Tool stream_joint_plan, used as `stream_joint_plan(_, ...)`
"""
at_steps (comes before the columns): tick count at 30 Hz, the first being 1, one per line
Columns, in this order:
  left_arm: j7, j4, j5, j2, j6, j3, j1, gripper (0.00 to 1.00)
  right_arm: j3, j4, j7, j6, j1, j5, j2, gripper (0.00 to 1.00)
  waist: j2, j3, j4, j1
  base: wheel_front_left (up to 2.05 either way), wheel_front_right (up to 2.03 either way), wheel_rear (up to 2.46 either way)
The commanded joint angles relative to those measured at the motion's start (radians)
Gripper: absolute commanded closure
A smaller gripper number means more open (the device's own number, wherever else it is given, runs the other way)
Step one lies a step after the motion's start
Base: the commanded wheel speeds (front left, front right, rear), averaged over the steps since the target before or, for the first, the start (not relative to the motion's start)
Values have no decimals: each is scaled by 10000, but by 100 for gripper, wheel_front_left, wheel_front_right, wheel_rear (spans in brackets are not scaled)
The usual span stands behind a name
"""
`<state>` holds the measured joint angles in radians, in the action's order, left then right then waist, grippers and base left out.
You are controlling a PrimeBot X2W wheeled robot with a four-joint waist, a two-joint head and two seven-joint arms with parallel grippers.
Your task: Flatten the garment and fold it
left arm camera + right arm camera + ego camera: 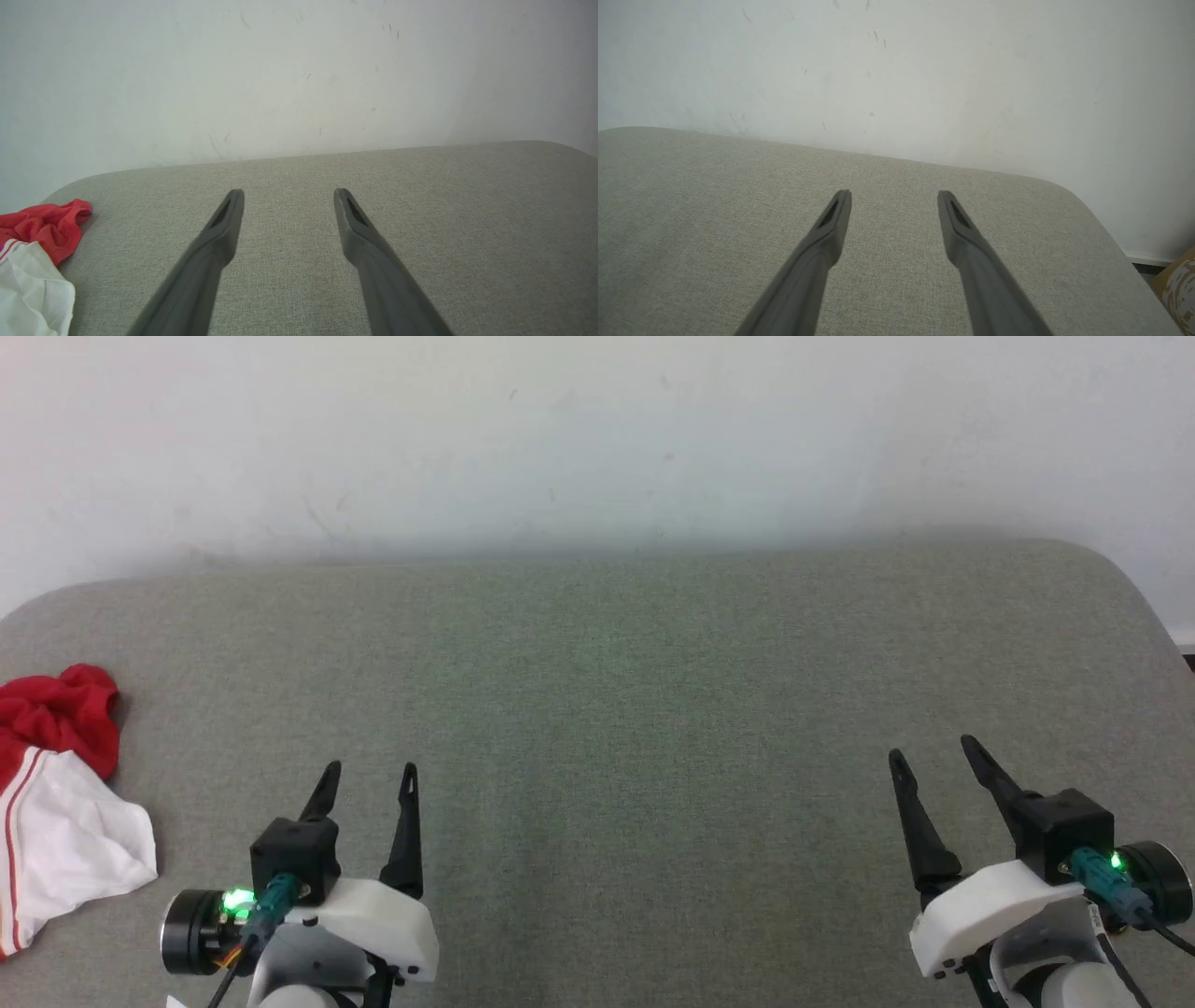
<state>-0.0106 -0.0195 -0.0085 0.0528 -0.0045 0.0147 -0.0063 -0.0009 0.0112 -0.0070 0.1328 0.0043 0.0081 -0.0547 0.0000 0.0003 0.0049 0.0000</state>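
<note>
The red garment [58,719] lies crumpled at the far left edge of the grey cushioned surface [635,691], its white sleeve end with a thin red stripe turned toward me; most of it runs out of the picture. My left gripper [370,775] hovers open to its right, apart from it, nothing between the fingers. In the left wrist view the garment [46,226] bunches at the lower left, left of my open left gripper [288,192]. My right gripper [930,749] stands open at the lower right, far from the cloth, and appears open over bare cushion as right gripper [894,193].
A pale scuffed wall [597,439] rises right behind the cushioned surface. The surface's rounded right corner [1083,200] drops off to the floor, where a tan box [1176,284] sits.
</note>
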Motion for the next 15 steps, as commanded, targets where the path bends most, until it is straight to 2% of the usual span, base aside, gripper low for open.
stream_joint_plan(1,-96,-88,-90,-1,102,54,-122,0,-48,27,-106,-2,-59,51,5,0,0,1,36,0,0,0,0)
stream_joint_plan(15,-394,-338,-266,37,313,173,-242,0,-68,153,-356,-4,-141,178,10,0,0,-20,615,0,0,0,0)
